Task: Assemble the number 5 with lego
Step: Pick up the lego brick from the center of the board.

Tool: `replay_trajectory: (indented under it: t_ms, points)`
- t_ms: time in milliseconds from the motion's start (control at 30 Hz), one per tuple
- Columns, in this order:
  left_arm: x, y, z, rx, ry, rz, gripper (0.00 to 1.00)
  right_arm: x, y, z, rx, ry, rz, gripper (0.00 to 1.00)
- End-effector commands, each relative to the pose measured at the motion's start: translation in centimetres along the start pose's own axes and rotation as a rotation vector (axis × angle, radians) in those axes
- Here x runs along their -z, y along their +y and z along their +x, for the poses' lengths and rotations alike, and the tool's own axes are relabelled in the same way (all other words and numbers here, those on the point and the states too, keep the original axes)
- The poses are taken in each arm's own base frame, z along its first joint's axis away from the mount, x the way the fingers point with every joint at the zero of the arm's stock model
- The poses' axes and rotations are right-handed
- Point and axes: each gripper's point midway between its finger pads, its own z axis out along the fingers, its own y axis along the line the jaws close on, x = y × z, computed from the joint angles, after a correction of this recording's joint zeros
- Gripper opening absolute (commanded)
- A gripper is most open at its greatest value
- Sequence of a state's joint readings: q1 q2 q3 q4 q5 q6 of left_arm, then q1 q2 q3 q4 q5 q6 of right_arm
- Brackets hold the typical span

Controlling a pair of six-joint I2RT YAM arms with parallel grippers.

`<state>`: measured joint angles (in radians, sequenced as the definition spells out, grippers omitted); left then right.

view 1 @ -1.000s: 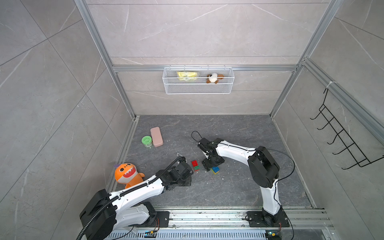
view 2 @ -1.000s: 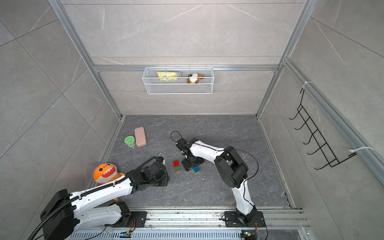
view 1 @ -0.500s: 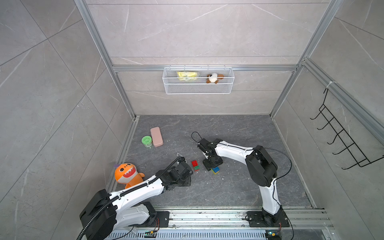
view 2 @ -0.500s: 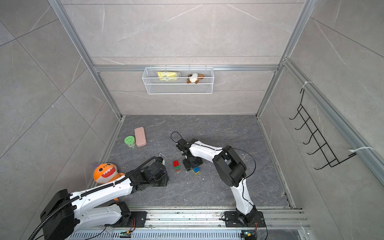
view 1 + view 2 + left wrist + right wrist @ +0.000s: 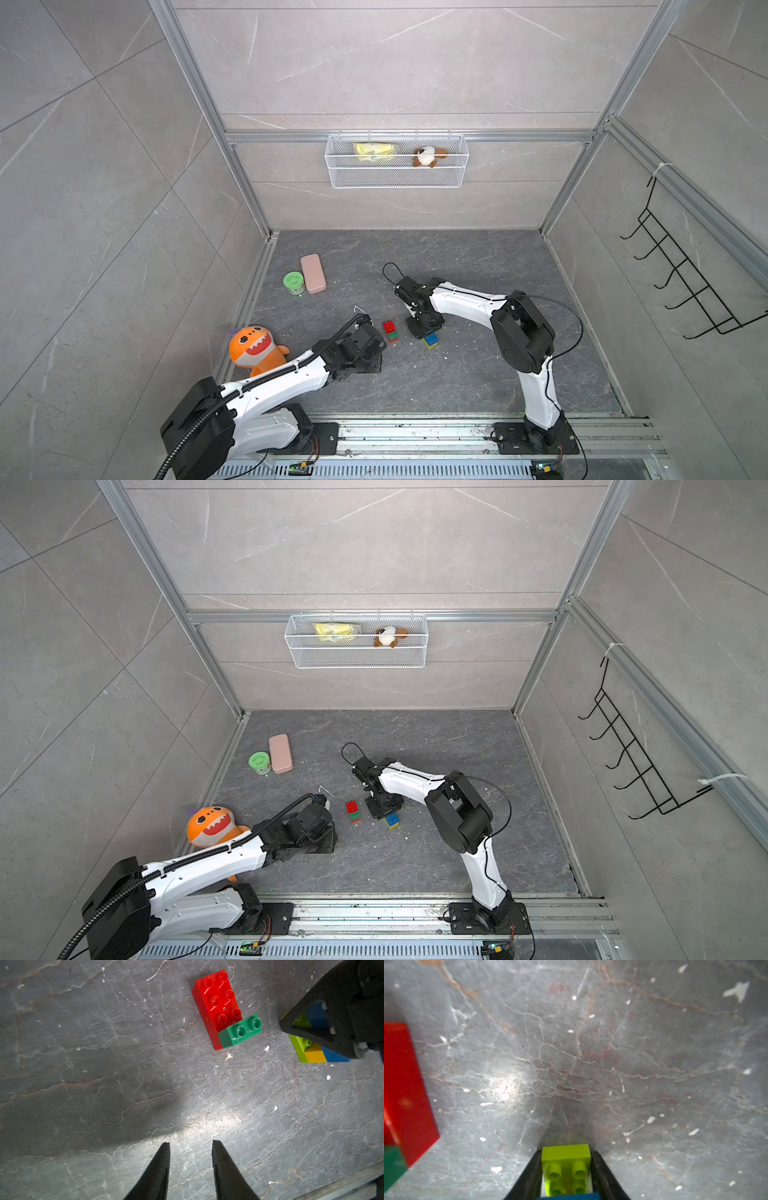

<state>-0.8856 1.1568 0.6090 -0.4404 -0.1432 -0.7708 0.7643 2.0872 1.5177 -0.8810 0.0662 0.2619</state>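
I read the build as past halfway: two halves are made and one join is left. The red brick (image 5: 216,1001) lies flat on the surface (image 5: 104,1095), studs up, with the dark-green brick (image 5: 241,1031) pressed onto one end of it. Just beside the red brick, off that dark-green end, sits the other half: the lime brick (image 5: 565,1165), yellow brick (image 5: 314,1055) and blue brick (image 5: 336,1057), joined in that order. The two halves are close but not touching, and the second one looks to rest on the surface. My right claw (image 5: 566,1152) is down over it, fingers lying against both sides of the lime brick and narrowed to its width. I take that as a grip, though I cannot tell how firm it is. My left claw (image 5: 190,1144) hangs near the red brick without touching it, jaws partly apart with nothing between them. What remains, as I judge it, is to carry the lime, yellow and blue half over to the red brick. The lime brick must then seat on the dark-green one so the five rows read as a 5.
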Motion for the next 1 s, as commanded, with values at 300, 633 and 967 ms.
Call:
replay_trajectory:
  t_ms: [300,633,967]
  points:
    - [-0.4,-1.3,-0.4,-0.011,0.021,0.032,0.39,0.8,-0.3,0.6,-0.010,-0.008,-0.002,0.35]
    - [-1.1,-3.5,-1.8,-0.014,0.035,0.065,0.52,3.1,-0.8,1.5,-0.033,-0.065,-0.013,0.35]
    - [-2.5,-4.2,-3.9,0.016,0.021,-0.018,0.81,4.2,-1.8,2.9,-0.059,-0.088,-0.016,0.35]
